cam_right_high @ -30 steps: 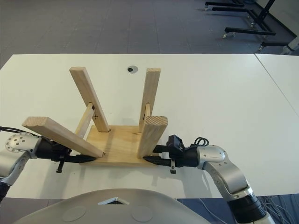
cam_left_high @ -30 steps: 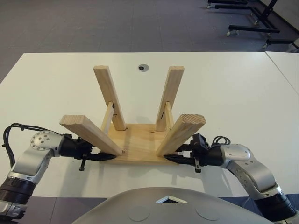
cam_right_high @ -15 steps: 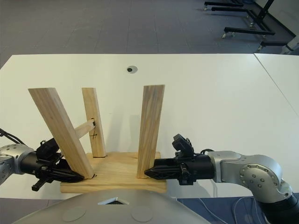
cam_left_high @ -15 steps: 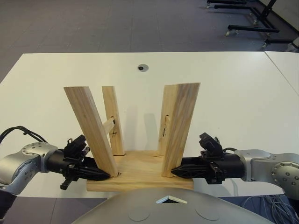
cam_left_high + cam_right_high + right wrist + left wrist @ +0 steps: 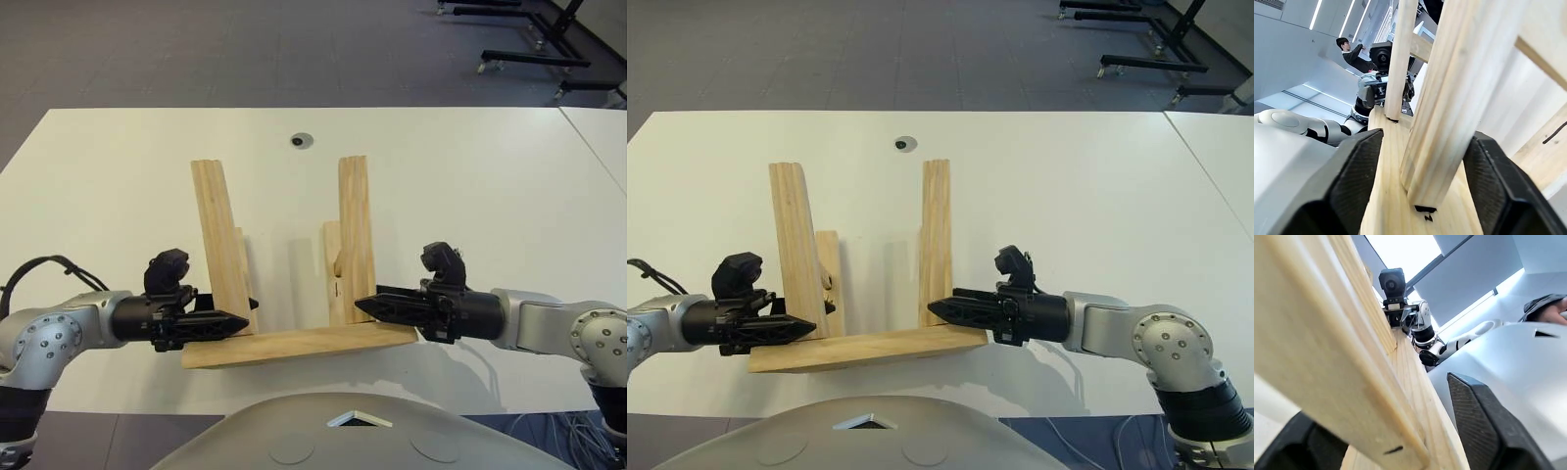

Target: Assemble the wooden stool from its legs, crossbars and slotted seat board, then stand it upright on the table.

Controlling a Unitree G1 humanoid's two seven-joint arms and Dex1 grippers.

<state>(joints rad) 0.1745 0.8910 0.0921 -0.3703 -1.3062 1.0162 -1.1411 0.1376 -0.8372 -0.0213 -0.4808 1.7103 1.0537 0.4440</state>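
Left gripper point(image 5: 233, 320) is clamped on the near-left leg point(image 5: 217, 230) right at its base. Right gripper point(image 5: 365, 305), same deal on the near-right leg point(image 5: 354, 220). The seat board point(image 5: 304, 343) is tipped almost edge-on near the front edge of the table point(image 5: 490, 176), legs pointing away. I'd roll both wrists in sync so the joints don't rack, then set the feet down gently.

Open table point(image 5: 509, 176) at upper, left and right of frame and a centre gap between legs point(image 5: 355, 225); stool point(image 5: 294, 345), left gripper point(image 5: 235, 320) and right gripper point(image 5: 362, 305) block lower centre
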